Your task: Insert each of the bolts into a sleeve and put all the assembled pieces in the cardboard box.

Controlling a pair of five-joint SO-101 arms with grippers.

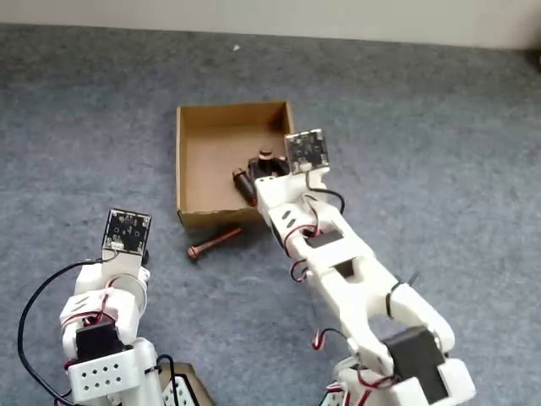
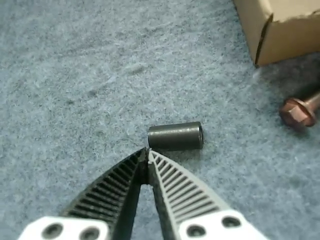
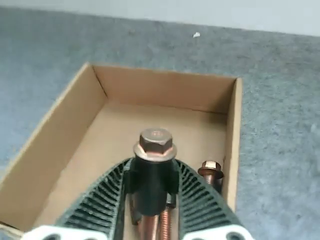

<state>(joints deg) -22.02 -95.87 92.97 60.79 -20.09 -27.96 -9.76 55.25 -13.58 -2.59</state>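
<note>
Cardboard walls stand on all sides of the right gripper (image 3: 154,170), which hangs inside the box (image 3: 165,85), clenched on a piece (image 3: 150,192): a dark sleeve with a copper bolt through it, head toward the box's far wall. Other pieces lie in the box, one of them just beside a side wall.

The step in hand looks like the drop. It should go best if the gripper sinks low over bare box floor, well off the other pieces and the walls, and opens only then, so the bolt does not slide out of its sleeve on landing. Lifting straight up afterwards should keep the fingers off the rim.

Outside the box, on the table (image 1: 423,110), a loose bolt (image 1: 213,243) lies just beside the near wall. A loose sleeve (image 2: 175,136) lies on its side farther from the box, with the left gripper (image 2: 147,154) at its end, pinched closed on nothing. That pair is not yet assembled.
</note>
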